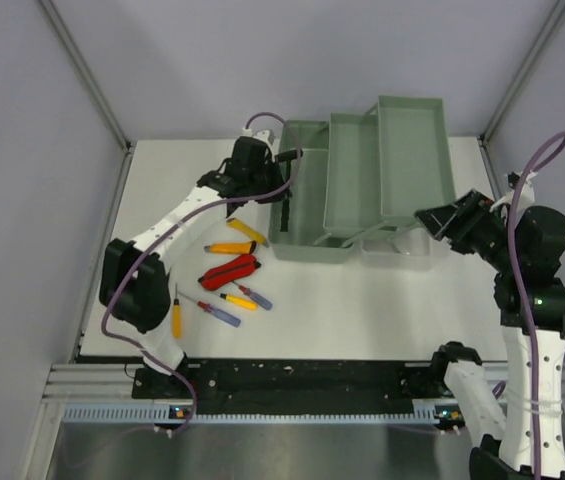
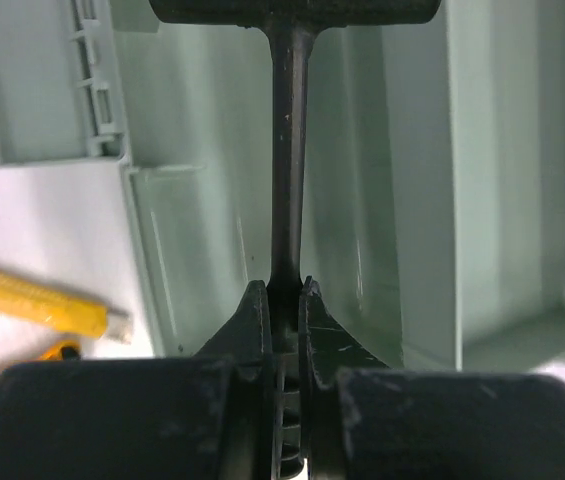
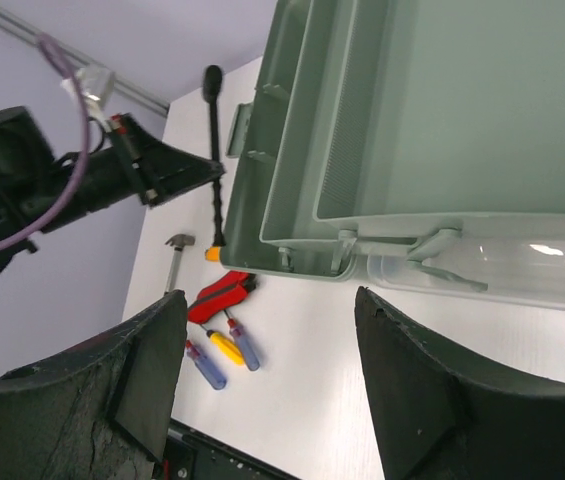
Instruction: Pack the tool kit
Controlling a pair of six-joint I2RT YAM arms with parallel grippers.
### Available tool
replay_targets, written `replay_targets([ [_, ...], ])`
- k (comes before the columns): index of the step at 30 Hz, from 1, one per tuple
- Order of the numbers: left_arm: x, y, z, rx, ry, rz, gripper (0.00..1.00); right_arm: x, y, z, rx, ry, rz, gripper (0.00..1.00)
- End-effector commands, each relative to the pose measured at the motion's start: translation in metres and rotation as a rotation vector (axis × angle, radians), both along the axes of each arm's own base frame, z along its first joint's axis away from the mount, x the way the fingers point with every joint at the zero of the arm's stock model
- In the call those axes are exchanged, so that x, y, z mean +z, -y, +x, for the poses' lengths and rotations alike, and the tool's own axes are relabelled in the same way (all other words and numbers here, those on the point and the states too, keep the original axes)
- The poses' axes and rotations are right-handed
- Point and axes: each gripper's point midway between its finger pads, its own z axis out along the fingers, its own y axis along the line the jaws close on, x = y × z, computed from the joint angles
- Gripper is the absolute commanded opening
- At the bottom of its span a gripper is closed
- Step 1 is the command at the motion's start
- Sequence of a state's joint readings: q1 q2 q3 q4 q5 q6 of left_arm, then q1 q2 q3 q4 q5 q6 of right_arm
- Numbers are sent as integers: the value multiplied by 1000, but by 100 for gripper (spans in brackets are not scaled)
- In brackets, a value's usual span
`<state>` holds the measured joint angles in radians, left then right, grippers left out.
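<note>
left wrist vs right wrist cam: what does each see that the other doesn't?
Left wrist only: close-up of the fingers pinching the black tool by its shaft, and its crossbar top. Right wrist only: red pliers, screwdrivers and small hammer lying loose, clear lid, fold-out trays, right gripper open and empty. Both: left gripper, black tool, grey-green toolbox.

right end effector (image 3: 270, 300): jaws apart | toolbox (image 3: 252, 200): trays (image 3: 482, 100) unfolded | pliers (image 3: 220, 295): near toolbox
</note>
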<state>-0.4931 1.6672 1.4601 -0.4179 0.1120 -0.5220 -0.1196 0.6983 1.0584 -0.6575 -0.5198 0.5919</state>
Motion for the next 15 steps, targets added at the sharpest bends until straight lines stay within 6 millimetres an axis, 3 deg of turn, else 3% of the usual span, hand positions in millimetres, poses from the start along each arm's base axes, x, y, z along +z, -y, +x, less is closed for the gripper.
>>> replay_targets([
  [1,13,39,42,3,65,-127,0,15,-6,0,29,68,12,67],
  [6,-10,57,71,11,55,-95,0,13,-7,1,30,60,17,67],
  [12,-41,41,91,204,3,-23,0,10,-5,3,24,52,16,67],
  [15,-52,46,97,211,20,6,0,11,-5,6,26,47,17,67],
])
